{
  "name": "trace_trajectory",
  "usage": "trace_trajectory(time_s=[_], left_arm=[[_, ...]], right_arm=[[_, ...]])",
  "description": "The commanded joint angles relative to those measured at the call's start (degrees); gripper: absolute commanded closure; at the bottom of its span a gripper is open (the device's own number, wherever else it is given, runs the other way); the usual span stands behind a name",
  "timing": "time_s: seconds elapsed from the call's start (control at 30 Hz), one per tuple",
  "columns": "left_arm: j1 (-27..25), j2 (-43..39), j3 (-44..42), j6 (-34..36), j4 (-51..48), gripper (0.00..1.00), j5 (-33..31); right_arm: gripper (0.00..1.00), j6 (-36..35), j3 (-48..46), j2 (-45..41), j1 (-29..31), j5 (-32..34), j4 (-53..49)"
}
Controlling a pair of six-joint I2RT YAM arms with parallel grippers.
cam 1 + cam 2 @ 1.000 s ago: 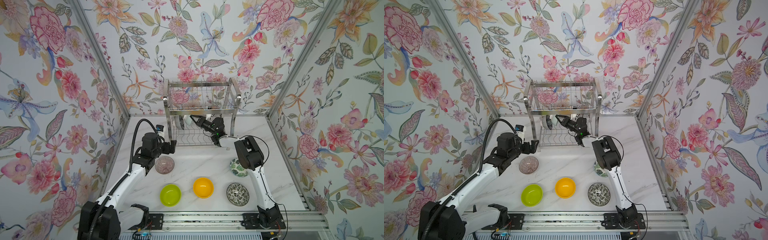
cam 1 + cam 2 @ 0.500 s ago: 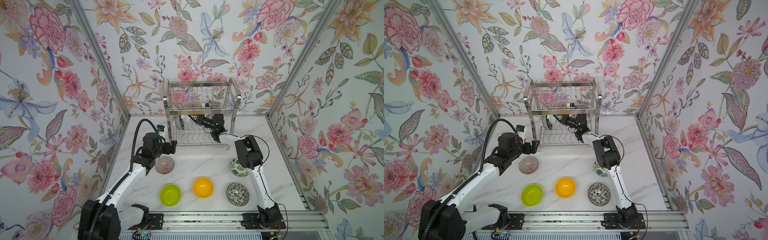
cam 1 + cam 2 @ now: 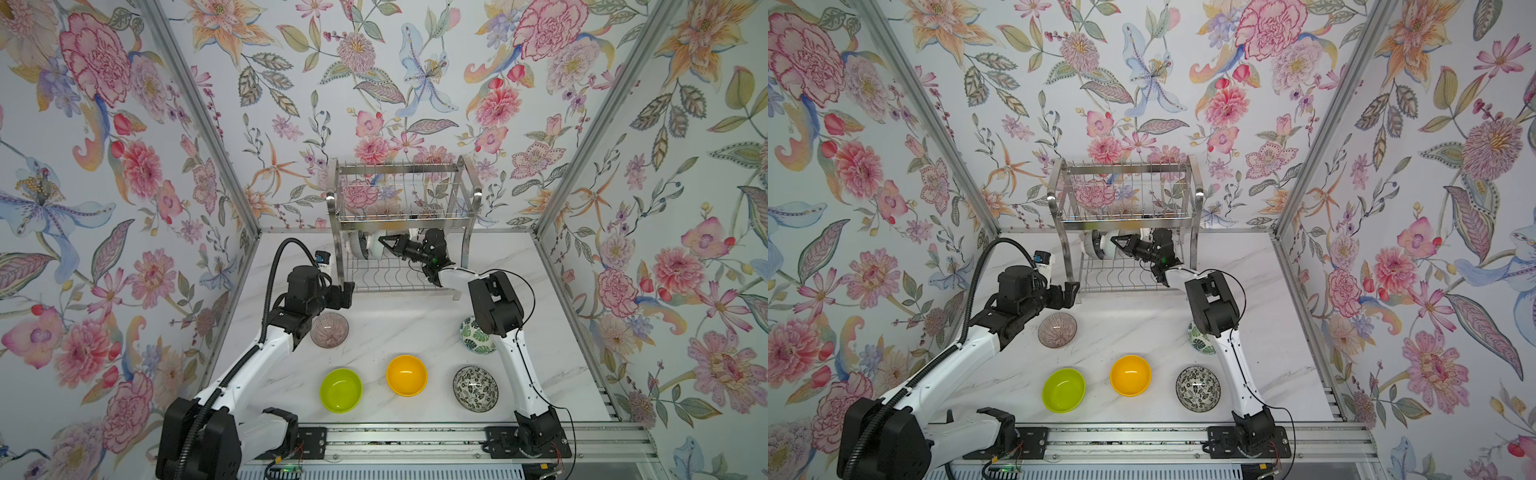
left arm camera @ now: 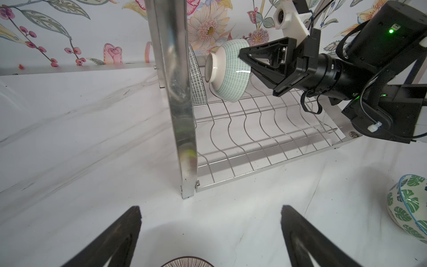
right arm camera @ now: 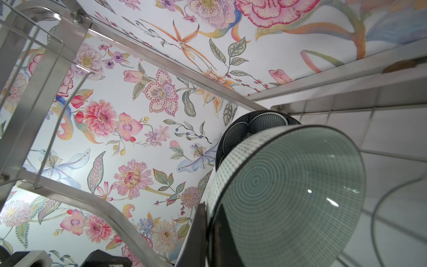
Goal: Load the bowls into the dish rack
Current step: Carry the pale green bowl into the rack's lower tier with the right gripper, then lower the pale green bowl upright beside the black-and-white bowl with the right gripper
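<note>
**Right gripper (image 3: pixel 385 243) pinched on pale mint bowl (image 3: pixel 376 250) inside dish rack (image 3: pixel 473 195)**

Clamped on the bowl's rim, reaching under the upper tier into the lower one. Bowl tipped on edge, foot turned toward the dark navy bowl (image 3: pixel 358 247), which stands just beside it at the rack's left end. Contact with the wavy wires hard to judge.

Left gripper (image 3: pixel 347 291) spread wide, holding nothing, poised above the pinkish-brown ribbed bowl (image 3: pixel 329 329).

On the marble tabletop (image 3: pixel 415 324), in a front row: lime green bowl (image 3: pixel 340 390), orange-yellow bowl (image 3: pixel 406 375), black-and-white floral bowl (image 3: pixel 475 388). Green-leaf print bowl (image 3: pixel 473 340) partly hidden behind the right arm (image 3: pixel 512 357).
</note>
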Motion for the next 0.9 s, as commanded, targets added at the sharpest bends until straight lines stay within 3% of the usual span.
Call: trace_trajectory(time_s=[0.0, 0.87], left_arm=[[-0.6, 0.1, 0.0, 1.2, -1.0, 0.04, -0.7], [-0.9, 0.6, 0.1, 1.6, -1.2, 0.04, -1.0]], right_arm=[[0.97, -2.6, 4.0, -0.2, -0.3, -0.5, 0.2], [0.93, -8.6, 10.9, 3.7, -1.1, 0.9, -11.7]])
